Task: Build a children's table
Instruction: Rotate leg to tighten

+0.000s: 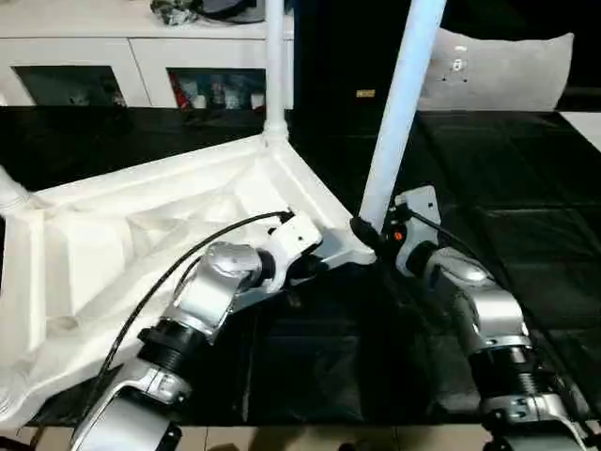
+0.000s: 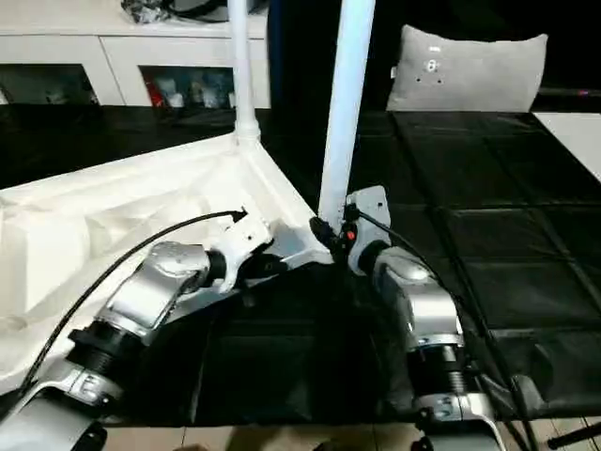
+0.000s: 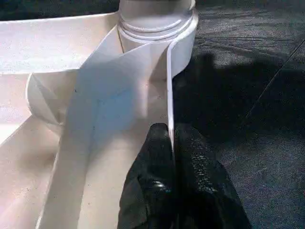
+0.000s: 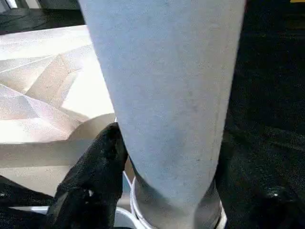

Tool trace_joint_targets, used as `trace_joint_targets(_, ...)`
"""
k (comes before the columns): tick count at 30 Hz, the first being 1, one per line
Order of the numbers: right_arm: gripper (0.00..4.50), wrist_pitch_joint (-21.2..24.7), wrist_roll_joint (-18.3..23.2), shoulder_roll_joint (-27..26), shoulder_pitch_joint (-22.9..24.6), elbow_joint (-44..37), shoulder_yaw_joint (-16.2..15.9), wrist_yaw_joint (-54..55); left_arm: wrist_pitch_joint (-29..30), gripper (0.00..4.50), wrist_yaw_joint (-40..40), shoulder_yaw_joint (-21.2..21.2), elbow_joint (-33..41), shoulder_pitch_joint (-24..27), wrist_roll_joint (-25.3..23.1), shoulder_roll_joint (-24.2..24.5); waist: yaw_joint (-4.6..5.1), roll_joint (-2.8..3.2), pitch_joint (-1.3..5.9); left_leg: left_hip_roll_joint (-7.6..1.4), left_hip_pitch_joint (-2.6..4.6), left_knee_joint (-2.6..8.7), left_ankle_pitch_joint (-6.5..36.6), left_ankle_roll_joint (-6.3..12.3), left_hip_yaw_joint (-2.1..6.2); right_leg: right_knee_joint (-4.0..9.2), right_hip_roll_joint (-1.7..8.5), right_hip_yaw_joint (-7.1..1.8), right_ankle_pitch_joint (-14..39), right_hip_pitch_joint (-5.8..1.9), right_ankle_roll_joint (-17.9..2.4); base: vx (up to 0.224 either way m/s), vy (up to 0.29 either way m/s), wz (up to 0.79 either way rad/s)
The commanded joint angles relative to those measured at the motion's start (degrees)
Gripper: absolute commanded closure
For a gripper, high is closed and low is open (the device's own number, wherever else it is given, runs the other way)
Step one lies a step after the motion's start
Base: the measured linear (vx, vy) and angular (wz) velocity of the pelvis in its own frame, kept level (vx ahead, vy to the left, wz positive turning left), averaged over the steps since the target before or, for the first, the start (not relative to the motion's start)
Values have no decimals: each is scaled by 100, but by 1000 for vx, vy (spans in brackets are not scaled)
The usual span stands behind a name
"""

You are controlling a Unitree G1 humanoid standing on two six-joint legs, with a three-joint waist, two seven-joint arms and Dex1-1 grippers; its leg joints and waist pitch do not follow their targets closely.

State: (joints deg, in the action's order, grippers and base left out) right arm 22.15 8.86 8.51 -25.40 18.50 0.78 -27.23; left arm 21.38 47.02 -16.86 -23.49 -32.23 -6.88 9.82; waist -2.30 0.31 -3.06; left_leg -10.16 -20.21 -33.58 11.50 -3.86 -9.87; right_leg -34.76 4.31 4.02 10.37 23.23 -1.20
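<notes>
Both forearms are made of silver metal with a smooth, rounded shell that shines under the light. The left forearm has a ball-shaped joint cover, and below it a black ribbed ring sits between two silver segments. A thin black cable runs in a long curve along this arm to a white rectangular block at the wrist. The right forearm has the same silver shell and a black ribbed ring. Its wrist carries a light grey plate with a small red-orange mark and a short black cable. The fingers of the left claw are black, with a finely grained, slightly glossy surface.
</notes>
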Motion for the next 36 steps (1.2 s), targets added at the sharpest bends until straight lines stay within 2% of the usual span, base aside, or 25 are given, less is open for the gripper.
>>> trace_joint_targets(1,148,-41,14,-59,-7,34,-291,-207,-164,450,-29,-107,123,-138,55,-60,-46,-35,371,-233,-53,342,598,404,71,434,380,-271,1035,-359,-1204,0,0,0)
trace_joint_targets(5,110,-278,53,236,171,-94,-285,-590,-381,450,148,-102,30,-118,-9,221,-52,-22,359,-231,-41,347,826,363,66,479,391,-279,1372,-356,-1105,0,0,0)
trace_joint_targets(10,75,-403,198,656,353,-295,-221,-1206,-827,450,566,-158,-153,-69,9,553,-77,-28,361,-239,-50,348,784,415,77,465,394,-278,1293,-369,-1091,0,0,0)
trace_joint_targets(13,42,-433,356,1119,532,-575,-273,-1958,-1257,450,1104,-212,-332,7,106,837,-107,-2,357,-243,-40,347,815,448,80,463,391,-275,1254,-364,-1112,0,0,0)
trace_joint_targets(15,32,-459,458,1294,591,-641,-268,-2232,-1575,450,1383,-309,-395,36,150,954,-122,-29,359,-250,-37,353,849,453,75,463,391,-279,1296,-361,-1098,0,0,0)
trace_joint_targets(16,32,-470,474,1339,604,-649,-272,-2299,-1665,450,1466,-339,-406,44,162,984,-142,-20,361,-244,-32,348,861,465,83,473,399,-271,1335,-360,-1102,0,0,0)
trace_joint_targets(17,8,-571,482,1551,653,-656,-339,-2647,-1847,450,1845,-475,-403,81,201,1119,-153,-48,355,-257,-22,355,891,462,80,465,410,-277,1427,-351,-1098,0,0,0)
trace_joint_targets(18,8,-571,482,1551,653,-656,-339,-2647,-1847,450,1845,-475,-403,81,201,1119,-162,-38,357,-263,-21,353,901,462,76,469,411,-279,1458,-346,-1101,0,0,0)
trace_joint_targets(19,2,-649,500,1718,681,-659,-398,-2965,-2039,450,2194,-583,-390,103,236,1236,-172,-41,354,-275,-15,354,881,444,71,465,413,-287,1428,-340,-1116,0,0,0)
trace_joint_targets(20,2,-671,616,1823,693,-656,-408,-3301,-2096,450,2364,-609,-394,92,282,1273,-192,-58,359,-276,-9,348,884,456,63,459,414,-289,1402,-341,-1141,0,0,0)
trace_joint_targets(21,2,-675,643,1846,695,-654,-409,-3374,-2121,450,2397,-612,-404,87,295,1277,-229,-41,357,-290,-1,349,885,474,59,449,418,-294,1355,-330,-1179,0,0,0)
trace_joint_targets(22,2,-685,688,1889,696,-640,-414,-3504,-2191,450,2448,-613,-428,73,321,1279,-244,-60,356,-289,2,347,878,484,53,449,411,-290,1339,-331,-1188,0,0,0)
trace_joint_targets(24,2,-691,747,2024,709,-656,-485,-3798,-2376,450,2632,-643,-459,51,373,1324,-318,-46,361,-304,22,341,851,486,48,425,414,-291,1231,-322,-1251,0,0,0)
trace_joint_targets(25,2,-709,759,2071,710,-652,-510,-3888,-2430,450,2685,-658,-484,36,381,1332,-318,-77,357,-303,10,343,837,487,42,422,412,-293,1215,-328,-1249,0,0,0)
trace_joint_targets(27,19,-696,813,2184,715,-659,-608,-4226,-2582,450,2882,-735,-514,9,374,1394,-350,-65,353,-303,3,343,858,474,47,425,419,-285,1330,-329,-1215,0,0,0)
trace_joint_targets(28,29,-686,857,2266,709,-664,-698,-4483,-2730,450,3043,-795,-554,-17,362,1436,-353,-87,351,-300,5,342,894,476,46,435,418,-281,1405,-328,-1191,0,0,0)
trace_joint_targets(32,66,-621,957,2325,660,-570,-822,-4921,-2788,450,3367,-875,-488,-35,451,1450,-400,-101,348,-307,1,344,916,454,49,452,436,-285,1727,-324,-1058,0,0,0)
trace_joint_targets(36,95,-569,954,2361,692,-620,-938,-5071,-2841,450,3455,-912,-475,-32,454,1456,-437,-94,356,-317,16,346,849,415,51,434,428,-288,1599,-303,-1093,0,0,0)
